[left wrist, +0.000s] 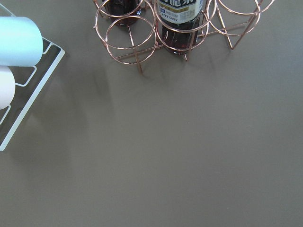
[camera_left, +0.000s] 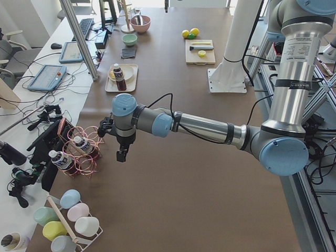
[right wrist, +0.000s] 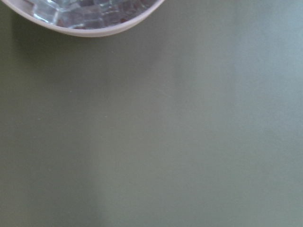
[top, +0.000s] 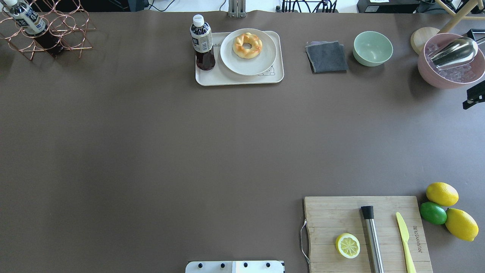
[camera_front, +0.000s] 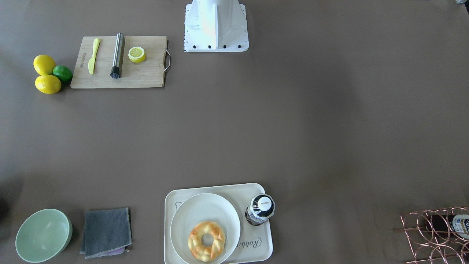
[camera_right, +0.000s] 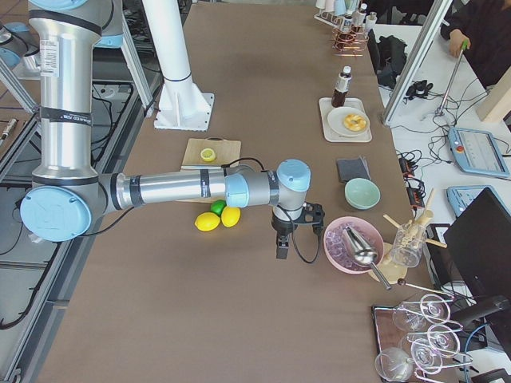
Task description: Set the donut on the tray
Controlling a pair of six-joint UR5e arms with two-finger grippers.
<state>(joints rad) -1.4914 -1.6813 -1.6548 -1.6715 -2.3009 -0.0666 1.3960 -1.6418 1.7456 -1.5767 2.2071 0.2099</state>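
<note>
Brown table (top: 151,151), donut (top: 247,45) on plate (top: 242,65) (bottle (top: 202,41) beside)

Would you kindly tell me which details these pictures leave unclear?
- Tray: the plate covers most of its rabbit drawing in the overhead view.
- Pink bowl: cut off by the right wrist view's top edge.

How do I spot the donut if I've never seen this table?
Find the cream tray with the rabbit drawing. A round white plate lies on it beside a dark bottle, and the donut sits on that plate. It's the only twisted golden ring with a hole.
</note>
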